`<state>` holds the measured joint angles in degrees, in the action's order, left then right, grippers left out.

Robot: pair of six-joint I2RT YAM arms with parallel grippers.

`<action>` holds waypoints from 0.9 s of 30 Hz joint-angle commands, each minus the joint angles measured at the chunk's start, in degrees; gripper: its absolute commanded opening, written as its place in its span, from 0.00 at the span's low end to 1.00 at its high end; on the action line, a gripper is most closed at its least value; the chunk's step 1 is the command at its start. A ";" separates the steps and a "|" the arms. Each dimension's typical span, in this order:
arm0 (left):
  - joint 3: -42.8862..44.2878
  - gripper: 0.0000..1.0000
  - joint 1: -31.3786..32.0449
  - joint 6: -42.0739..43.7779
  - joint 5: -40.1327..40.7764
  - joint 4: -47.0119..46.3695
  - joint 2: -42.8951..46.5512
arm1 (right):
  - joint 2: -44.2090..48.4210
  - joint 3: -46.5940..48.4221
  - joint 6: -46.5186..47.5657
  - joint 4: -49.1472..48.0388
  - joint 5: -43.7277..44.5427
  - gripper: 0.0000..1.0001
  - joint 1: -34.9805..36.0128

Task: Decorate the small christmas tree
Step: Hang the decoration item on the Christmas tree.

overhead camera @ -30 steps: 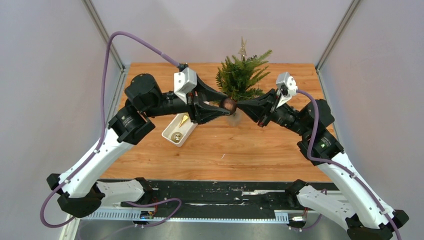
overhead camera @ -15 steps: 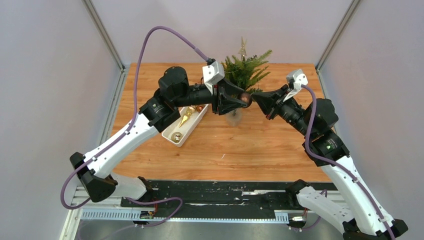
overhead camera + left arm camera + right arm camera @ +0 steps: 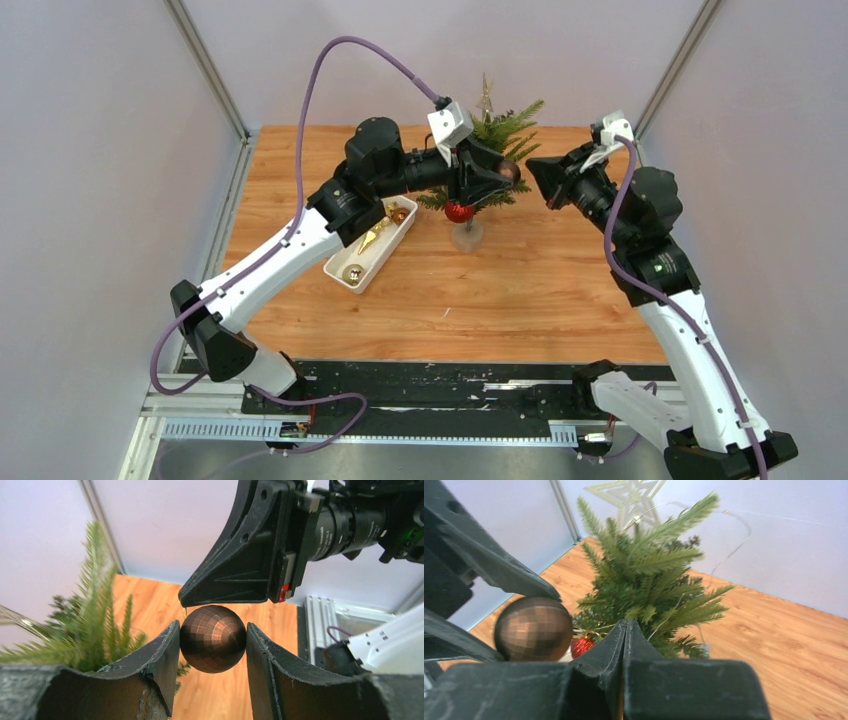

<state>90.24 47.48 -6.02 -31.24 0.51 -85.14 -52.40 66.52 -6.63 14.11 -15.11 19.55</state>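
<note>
left gripper [image 3: 212, 630]: bronze faceted bauble [image 3: 213, 639] is grasped | right gripper [image 3: 625, 626]: is clenched tight | small christmas tree [image 3: 646, 575]: red bauble [image 3: 583, 645] is seen low on it

Left gripper [image 3: 507, 177] and right gripper [image 3: 532, 167] face each other beside the small christmas tree [image 3: 508, 122]; red bauble [image 3: 458, 211] hangs below

Wooden table [image 3: 520, 290]. On it: white tray [image 3: 388, 258] left, with gold ornaments [image 3: 370, 240]; small christmas tree [image 3: 512, 125] mid-back, upright on clear base [image 3: 467, 236].
</note>
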 commanded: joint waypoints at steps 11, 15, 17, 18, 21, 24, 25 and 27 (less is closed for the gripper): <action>8.08 0.00 0.26 4.60 7.63 -6.34 -4.37 | -5.34 7.23 1.36 -3.01 -4.96 0.00 -8.56; 9.51 0.00 0.80 5.09 8.35 -6.06 -6.31 | -4.74 6.26 1.45 -3.53 -6.30 0.00 -9.10; 9.97 0.00 0.80 5.37 8.52 -5.07 -6.24 | -3.87 5.42 1.53 -3.56 -8.03 0.00 -9.41; 10.05 0.00 0.79 5.40 8.71 -4.68 -6.12 | -3.39 4.99 2.18 -3.56 -10.36 0.00 -9.90; 9.94 0.00 0.76 5.05 8.43 -2.51 -4.94 | -2.74 4.04 3.28 -1.34 -17.81 0.00 -12.72; 8.84 0.00 0.61 4.93 8.71 -1.32 -3.54 | -1.63 1.41 2.17 -0.22 -20.41 0.00 -16.08; 8.45 0.00 0.36 4.86 8.99 -0.91 -2.88 | -1.20 0.81 1.70 -0.22 -21.01 0.00 -16.71; 8.22 0.00 -0.61 4.36 9.39 1.52 -2.04 | -0.14 -0.05 1.60 -0.14 -21.79 0.00 -17.08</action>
<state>97.25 47.97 -1.98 -23.09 -0.08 -91.37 -54.37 68.23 -4.80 13.96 -31.66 3.99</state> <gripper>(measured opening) 0.542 0.002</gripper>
